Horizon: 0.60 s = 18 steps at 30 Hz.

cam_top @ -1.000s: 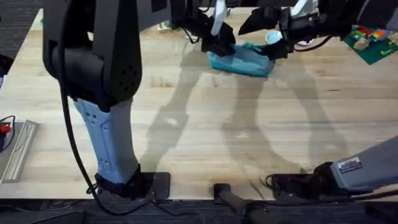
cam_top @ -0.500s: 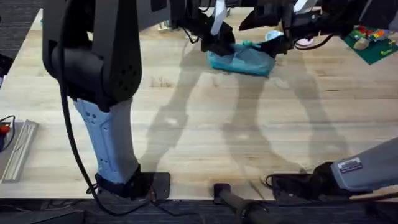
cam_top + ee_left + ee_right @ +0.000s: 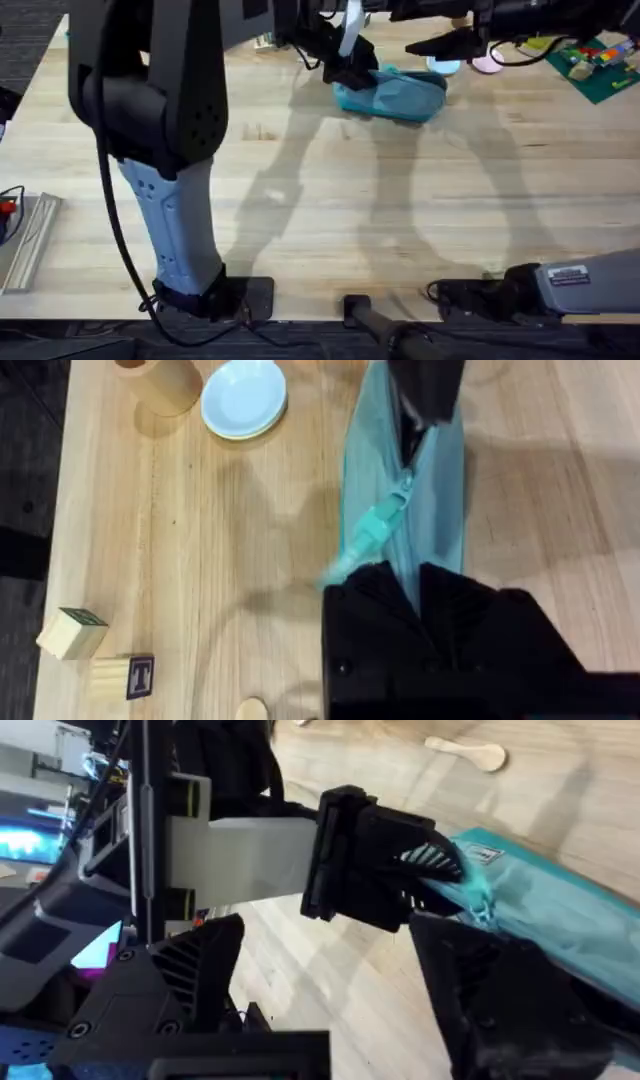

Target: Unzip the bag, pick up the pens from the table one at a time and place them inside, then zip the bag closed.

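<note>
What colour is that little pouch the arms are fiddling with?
Teal, zipper pull included; the pencil pouch shows best in the left wrist view.

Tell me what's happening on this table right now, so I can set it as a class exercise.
Two robot arms are working on a teal pencil pouch at the far side of the wooden table. The left gripper is clamped on one end of the pouch, holding it up. The right gripper is open, just off the other end, holding nothing. The zipper pull sits close to the left gripper. Whether the pouch is open is hard to tell.
</note>
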Available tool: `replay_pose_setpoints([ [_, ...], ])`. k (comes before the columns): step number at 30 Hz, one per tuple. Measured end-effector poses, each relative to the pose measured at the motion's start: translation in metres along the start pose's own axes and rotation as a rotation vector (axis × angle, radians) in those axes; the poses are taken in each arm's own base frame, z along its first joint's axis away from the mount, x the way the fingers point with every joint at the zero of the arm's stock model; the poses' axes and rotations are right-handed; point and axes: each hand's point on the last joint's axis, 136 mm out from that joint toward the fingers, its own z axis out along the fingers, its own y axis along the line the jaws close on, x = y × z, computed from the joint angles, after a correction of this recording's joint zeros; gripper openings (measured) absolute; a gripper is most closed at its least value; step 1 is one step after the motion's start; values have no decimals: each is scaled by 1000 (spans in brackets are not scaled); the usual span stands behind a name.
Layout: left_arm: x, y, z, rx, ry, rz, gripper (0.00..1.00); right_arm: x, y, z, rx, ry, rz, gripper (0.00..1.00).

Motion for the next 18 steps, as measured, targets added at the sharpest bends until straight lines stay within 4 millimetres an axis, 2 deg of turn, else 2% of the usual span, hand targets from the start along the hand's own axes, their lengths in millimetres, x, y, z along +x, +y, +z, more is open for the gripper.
replay_pose_setpoints([
  [10,0,0,0,0,0,0,44,-7,3,-5,35,-34,-96,996],
  [14,0,0,0,0,0,0,44,-5,-6,-17,168,-53,-153,996],
  [18,0,0,0,0,0,0,44,-2,-27,-31,362,-55,-159,996],
])
